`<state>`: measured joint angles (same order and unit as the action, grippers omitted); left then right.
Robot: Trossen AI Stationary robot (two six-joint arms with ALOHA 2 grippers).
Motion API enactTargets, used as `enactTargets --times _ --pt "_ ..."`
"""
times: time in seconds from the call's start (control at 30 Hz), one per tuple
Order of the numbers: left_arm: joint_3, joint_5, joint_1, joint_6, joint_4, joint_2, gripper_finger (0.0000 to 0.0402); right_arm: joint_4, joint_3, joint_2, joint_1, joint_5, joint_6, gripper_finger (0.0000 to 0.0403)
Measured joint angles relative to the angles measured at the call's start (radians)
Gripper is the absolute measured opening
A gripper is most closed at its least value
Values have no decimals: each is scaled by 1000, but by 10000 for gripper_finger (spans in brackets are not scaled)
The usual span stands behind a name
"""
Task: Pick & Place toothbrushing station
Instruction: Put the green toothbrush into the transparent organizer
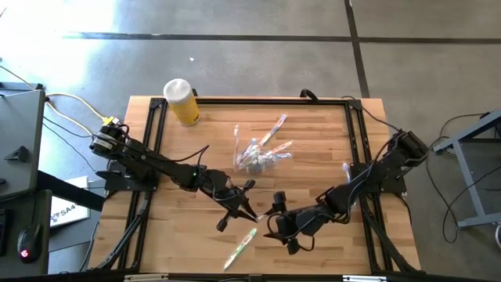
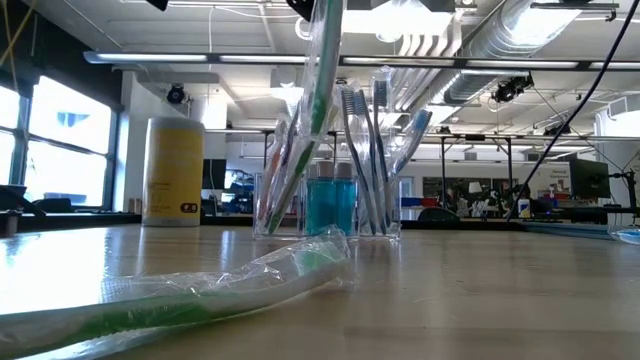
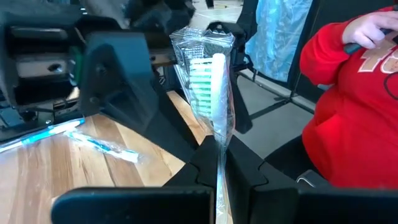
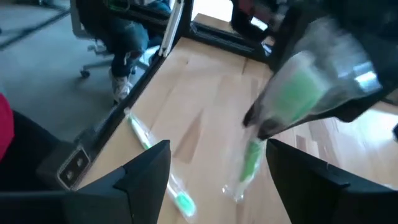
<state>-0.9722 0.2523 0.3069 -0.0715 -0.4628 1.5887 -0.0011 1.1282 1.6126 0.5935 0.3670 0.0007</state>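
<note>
Two dark grippers meet over your wooden table's (image 1: 313, 157) near edge. Your left gripper (image 3: 219, 163) is clamped on a green-bristled toothbrush in clear crinkled wrap (image 3: 211, 87), held upright. Your right gripper (image 4: 214, 171) stands wide, gripping nothing, just beside it. Another wrapped green toothbrush (image 1: 240, 248) lies on the boards below them. The clear plastic container of pastel toothbrushes (image 1: 258, 153) sits mid-table, well apart from the yellow bottle with a white cap (image 1: 182, 102).

Your left gripper (image 3: 219, 163) was clamped on a wrapped green toothbrush (image 3: 210, 87), bristles up. Another wrapped toothbrush (image 3: 106, 147) lay on the table (image 3: 43, 174); a red-sleeved person (image 3: 354, 106) sat beyond.
</note>
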Motion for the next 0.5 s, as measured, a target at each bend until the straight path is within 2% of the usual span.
enactTargets --times 0.3,0.5 --pt "-2 2 0 -3 -9 26 2 40 -1 16 -5 16 -59 256" --pt "-1 -4 -1 -7 1 28 2 104 0 16 -5 125 -131 256"
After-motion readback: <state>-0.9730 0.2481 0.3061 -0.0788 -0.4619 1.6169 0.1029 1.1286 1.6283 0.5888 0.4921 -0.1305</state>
